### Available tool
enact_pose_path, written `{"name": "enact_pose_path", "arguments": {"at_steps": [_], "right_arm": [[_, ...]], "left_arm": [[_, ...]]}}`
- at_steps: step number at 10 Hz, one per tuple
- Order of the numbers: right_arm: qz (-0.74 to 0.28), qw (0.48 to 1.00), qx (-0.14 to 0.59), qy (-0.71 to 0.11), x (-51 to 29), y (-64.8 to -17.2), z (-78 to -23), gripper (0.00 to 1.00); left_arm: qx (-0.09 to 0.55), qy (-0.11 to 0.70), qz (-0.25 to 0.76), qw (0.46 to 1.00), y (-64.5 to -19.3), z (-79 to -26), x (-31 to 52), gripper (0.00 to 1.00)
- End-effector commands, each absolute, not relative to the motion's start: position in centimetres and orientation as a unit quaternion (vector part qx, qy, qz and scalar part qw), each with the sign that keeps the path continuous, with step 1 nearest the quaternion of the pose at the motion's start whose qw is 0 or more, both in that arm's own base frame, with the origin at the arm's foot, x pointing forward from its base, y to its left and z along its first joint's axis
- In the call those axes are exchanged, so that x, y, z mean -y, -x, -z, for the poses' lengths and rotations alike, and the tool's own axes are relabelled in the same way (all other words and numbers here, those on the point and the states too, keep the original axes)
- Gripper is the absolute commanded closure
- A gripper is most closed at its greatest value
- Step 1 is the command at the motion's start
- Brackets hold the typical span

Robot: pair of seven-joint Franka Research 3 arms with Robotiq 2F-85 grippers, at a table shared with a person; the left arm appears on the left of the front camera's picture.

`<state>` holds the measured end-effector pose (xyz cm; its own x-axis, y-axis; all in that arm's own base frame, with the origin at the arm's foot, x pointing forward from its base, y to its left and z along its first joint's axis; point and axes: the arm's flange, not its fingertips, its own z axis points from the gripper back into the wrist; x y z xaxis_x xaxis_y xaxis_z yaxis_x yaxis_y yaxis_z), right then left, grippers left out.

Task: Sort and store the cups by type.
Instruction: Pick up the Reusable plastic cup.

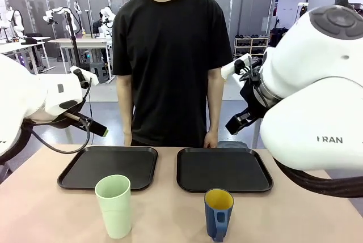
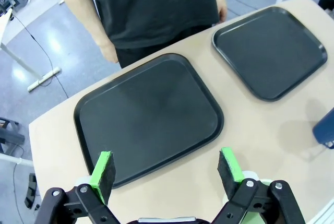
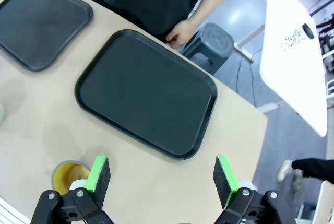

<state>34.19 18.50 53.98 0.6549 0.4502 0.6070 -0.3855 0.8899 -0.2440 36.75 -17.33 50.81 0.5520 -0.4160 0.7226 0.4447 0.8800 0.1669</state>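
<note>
Tan table (image 1: 34, 197); a person (image 1: 170, 56) in a black tee stands at its far edge, arms down.

Two black trays sit side by side on the far half: left tray (image 1: 108, 166), right tray (image 1: 224, 169), a narrow gap between them.

Pale green tumbler (image 1: 114, 206): upright, nearer than the left tray, clear of its rim.

Dark blue mug (image 1: 218, 213): upright, yellow inside, nearer than the right tray, handle towards the camera.

Left gripper (image 2: 167, 166): raised over the left tray's near edge, jaws spread wide, nothing between the pads. A pale sliver behind one finger is probably the tumbler's rim; too little shows to be sure.

Right gripper (image 3: 163, 174): raised over the right tray's near rim, jaws fully apart, gripping nothing. The mug's mouth lies below, beside one pad.
</note>
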Motion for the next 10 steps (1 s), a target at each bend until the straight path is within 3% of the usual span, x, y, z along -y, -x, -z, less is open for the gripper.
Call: {"name": "enact_pose_path", "arguments": {"at_steps": [1, 6, 10], "right_arm": [[-0.184, 0.920, 0.347, 0.021, -19.0, -34.8, -53.4, 0.00], [-0.246, 0.902, 0.349, 0.063, -16.6, -35.2, -51.7, 0.00], [-0.199, 0.935, 0.286, 0.060, -9.3, -41.0, -48.3, 0.00]], "left_arm": [[0.395, 0.022, 0.237, 0.887, -36.7, -50.8, 17.5, 0.00], [0.397, -0.013, 0.289, 0.871, -37.2, -50.1, 15.2, 0.00], [0.358, -0.004, 0.251, 0.899, -42.8, -46.7, 6.7, 0.00]]}}
